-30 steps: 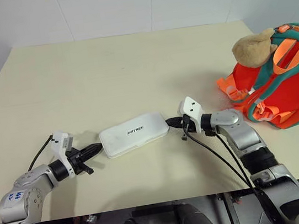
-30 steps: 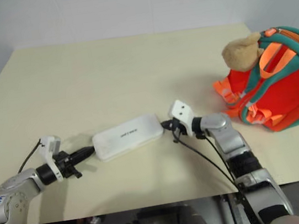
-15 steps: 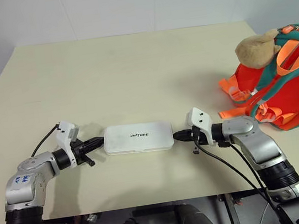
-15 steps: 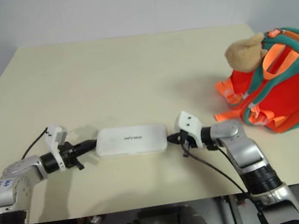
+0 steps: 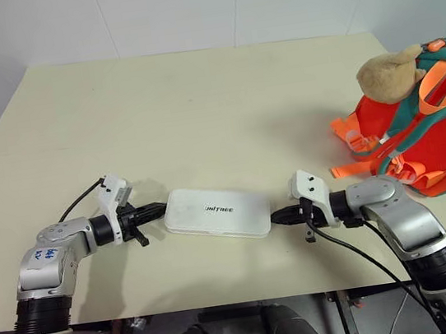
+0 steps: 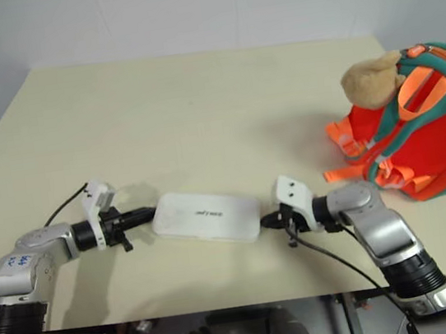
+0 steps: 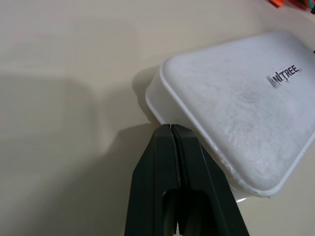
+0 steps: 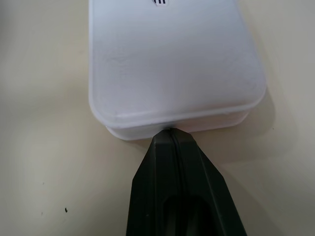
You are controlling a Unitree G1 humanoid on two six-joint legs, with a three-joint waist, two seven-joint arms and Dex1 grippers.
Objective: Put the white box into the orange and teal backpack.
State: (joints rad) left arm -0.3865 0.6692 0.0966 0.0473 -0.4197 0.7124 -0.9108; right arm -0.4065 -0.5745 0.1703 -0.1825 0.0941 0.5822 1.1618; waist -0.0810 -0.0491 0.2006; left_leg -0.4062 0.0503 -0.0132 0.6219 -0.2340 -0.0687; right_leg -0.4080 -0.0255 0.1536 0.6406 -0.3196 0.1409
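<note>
Lengthwise, the box (image 5: 220, 213) lies pinned between both pressed-together claws, left claw (image 5: 156, 210) and right claw (image 5: 279, 217) at its ends; the backpack (image 5: 439, 135) sits off right.

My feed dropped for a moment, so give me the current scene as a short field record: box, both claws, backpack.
box: white box flat on the table, between the two claws
left claw: shut, tip at the box's left end
right claw: shut, tip at the box's right end
grip: box is pinched between the tips, held inside neither claw
backpack: orange and teal backpack at the table's right edge, apart from the box
</note>
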